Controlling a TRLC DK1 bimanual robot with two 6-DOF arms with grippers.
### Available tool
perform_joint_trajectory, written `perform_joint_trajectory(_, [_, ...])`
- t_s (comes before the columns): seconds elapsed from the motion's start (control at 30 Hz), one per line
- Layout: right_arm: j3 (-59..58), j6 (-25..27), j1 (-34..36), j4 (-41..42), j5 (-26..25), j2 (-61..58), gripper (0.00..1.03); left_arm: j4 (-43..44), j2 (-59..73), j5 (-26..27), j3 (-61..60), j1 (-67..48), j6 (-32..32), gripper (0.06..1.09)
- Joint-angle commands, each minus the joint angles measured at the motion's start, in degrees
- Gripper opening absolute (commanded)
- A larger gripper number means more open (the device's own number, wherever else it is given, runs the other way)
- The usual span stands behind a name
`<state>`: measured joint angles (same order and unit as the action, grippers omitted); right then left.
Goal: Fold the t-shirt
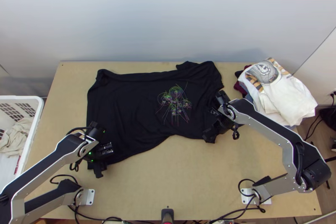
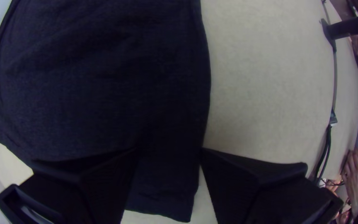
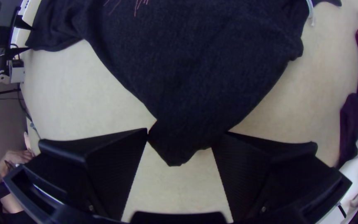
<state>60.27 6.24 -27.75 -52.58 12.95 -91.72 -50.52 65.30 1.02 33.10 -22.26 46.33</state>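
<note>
One black t-shirt (image 1: pixel 130 110) lies spread on the one surface (image 1: pixel 201 177). Of two hands, the left hand (image 1: pixel 103 150) and the right hand (image 1: pixel 213 117) are both wide open, each with ungripped cloth between its fingers.

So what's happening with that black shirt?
The black t-shirt lies mostly spread on the table, not folded yet. The left gripper and the right gripper are each at a corner along its near side, fingers open, with cloth between them but not clamped.
</note>
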Motion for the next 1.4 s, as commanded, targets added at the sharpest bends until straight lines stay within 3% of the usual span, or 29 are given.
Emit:
perform_joint_trajectory(0.0, [-0.2,0.0,-0.2,0.0,0.1,0.1,0.69,-2.8,0.8,2.3,1.8,1.0,0.6,0.59])
perform_joint_trajectory(0.1, [-0.2,0.0,-0.3,0.0,0.1,0.1,0.66,-4.5,0.9,4.0,2.8,2.1,1.5,0.41])
perform_joint_trajectory(0.2, [-0.1,0.0,-0.3,0.4,0.1,0.2,0.46,-5.0,0.8,5.0,3.0,3.8,2.4,0.24])
perform_joint_trajectory(0.27, [-0.1,0.0,-0.5,1.2,0.1,0.2,0.24,-5.6,0.8,5.3,3.2,4.8,3.2,0.13])
perform_joint_trajectory(0.37, [0.4,0.0,-0.6,2.0,0.1,0.3,0.03,-7.1,0.7,5.7,4.3,5.8,3.3,0.1])
perform_joint_trajectory(0.53, [0.7,0.2,-0.5,0.5,0.1,1.1,0.03,-10.7,0.8,8.1,7.7,8.9,3.6,0.1])
perform_joint_trajectory(0.63, [3.1,0.0,0.1,-3.3,0.2,4.5,0.03,-15.9,0.8,12.2,14.1,13.3,3.5,0.1])
perform_joint_trajectory(0.87, [15.6,0.0,0.3,-17.0,8.9,13.7,0.03,-30.1,-0.5,18.1,29.9,22.4,5.2,0.1])
perform_joint_trajectory(1.03, [29.2,0.9,-0.9,-26.4,13.4,17.0,0.03,-30.7,-2.5,18.1,39.9,29.8,5.3,0.1])
perform_joint_trajectory(1.23, [39.1,-1.1,-3.0,-26.8,13.9,21.0,0.03,-29.6,-0.5,25.3,52.3,41.7,2.2,0.1])
perform_joint_trajectory(1.37, [43.4,-1.6,-2.8,-26.9,14.0,22.8,0.03,-30.2,-0.3,25.8,63.6,43.1,-2.6,0.1])
